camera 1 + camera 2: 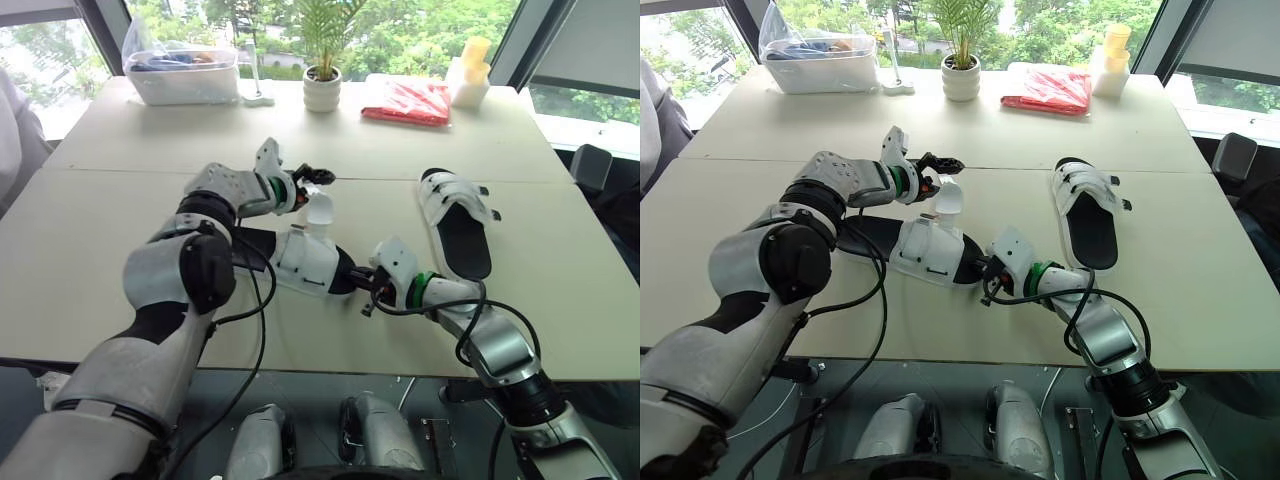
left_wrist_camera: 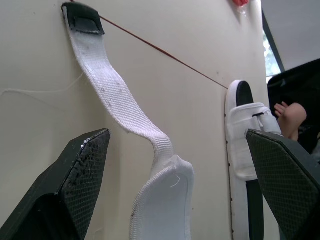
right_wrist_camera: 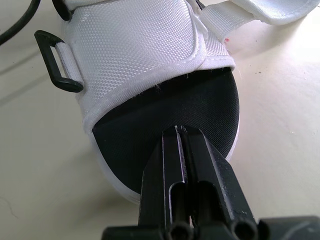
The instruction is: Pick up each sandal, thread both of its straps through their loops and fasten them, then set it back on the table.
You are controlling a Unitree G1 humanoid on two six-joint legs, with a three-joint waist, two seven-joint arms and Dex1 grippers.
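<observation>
I am working on the open sandal [image 1: 305, 262] - it is lying flat on the desk [image 1: 100, 230], well toward me from the potted plant [image 1: 322, 82]. I am judging it light, with a sole that bends a little and a padded white upper that gives under a pinch. Its loose strap [image 2: 107, 90] is soft webbing and is flopping wherever it likes. Only the black tip looks stiff enough to steer, so I am planning to take the strap there and aim it at the black loop [image 3: 55, 65] on the upper's side.

My right pincer [image 3: 181, 132] is closed, fingers pressed together. Its tips are resting at the toe end of the black footbed, with nothing visibly between them. My left pincer [image 1: 316, 177] is hovering between the plant and the sandal, fingers spread wide and gripping nothing, with the strap just beyond them.

The second sandal [image 1: 455, 225] is lying to the right of the plant and toward me, well apart from the first. A red bag [image 1: 406, 101] is sitting just right of the plant and a plastic box [image 1: 183, 75] off to its left - neither is getting in the way.
</observation>
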